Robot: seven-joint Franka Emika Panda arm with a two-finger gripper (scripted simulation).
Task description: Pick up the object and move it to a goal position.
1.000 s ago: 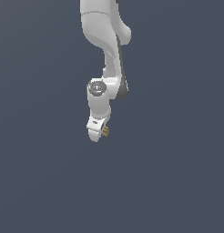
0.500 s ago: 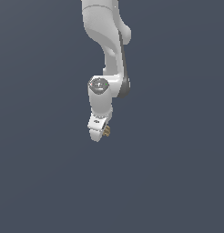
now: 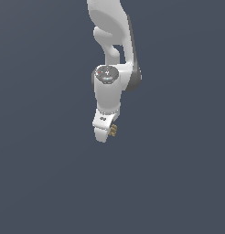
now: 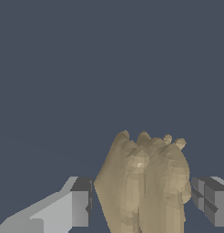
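Note:
The object (image 3: 113, 130) is a tiny tan-gold lumpy thing that peeks out beside the white gripper (image 3: 105, 134) in the exterior view, lifted off the grey floor. In the wrist view the object (image 4: 143, 182) fills the space between the two grey fingers (image 4: 80, 201), with ridged bumps along one edge. The gripper (image 4: 145, 202) is shut on the object. Most of the object is hidden behind the gripper in the exterior view.
The white arm (image 3: 112, 50) comes down from the top of the exterior view. A plain dark grey surface (image 3: 178, 183) lies all around.
The gripper, with the object held in it, has shifted slightly toward the exterior view's right and a little upward.

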